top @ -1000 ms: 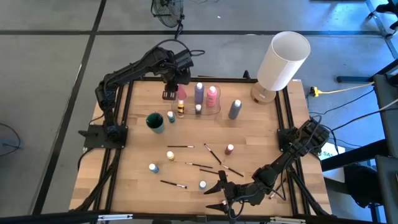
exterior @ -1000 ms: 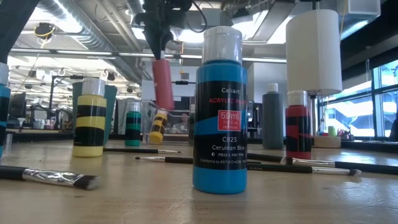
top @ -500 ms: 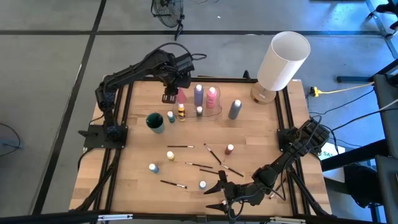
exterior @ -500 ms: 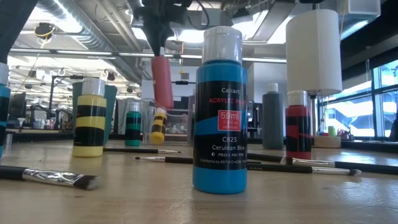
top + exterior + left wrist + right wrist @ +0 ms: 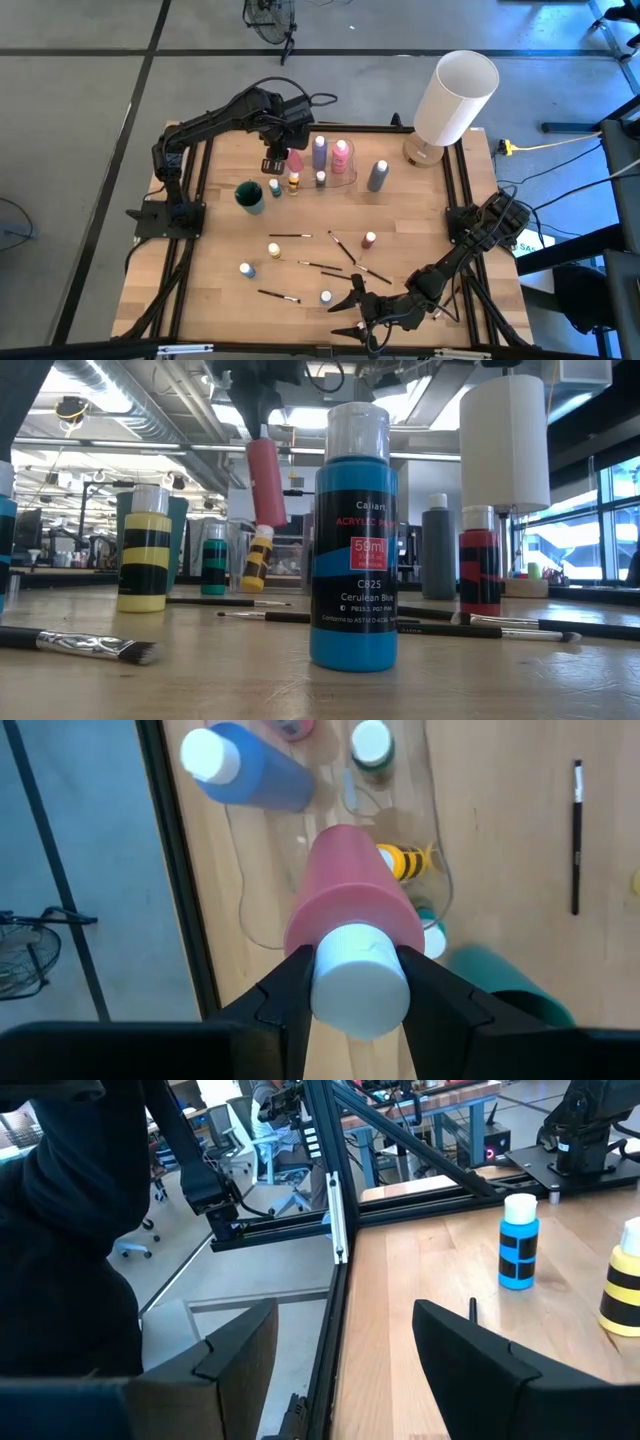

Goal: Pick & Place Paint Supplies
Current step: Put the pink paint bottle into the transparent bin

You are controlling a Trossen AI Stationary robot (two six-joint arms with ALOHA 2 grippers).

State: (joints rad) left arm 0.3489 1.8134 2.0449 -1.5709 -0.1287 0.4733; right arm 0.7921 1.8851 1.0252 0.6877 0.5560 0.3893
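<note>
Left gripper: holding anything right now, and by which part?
Yes. The left gripper is shut on the tall pink paint bottle, fingers clamped on its white cap, bottle hanging clear of the table. The right gripper is open, holding nothing.

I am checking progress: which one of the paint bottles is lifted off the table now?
The pink bottle: the left pincer grips it at its white cap, tilted in the air. The small yellow-orange bottle below it is tilted; all the others stand on the table.

Blue paint bottle [image 5: 353,540] label: "Caliart", "59ml", "C825", "Cerulean Blue"
</note>
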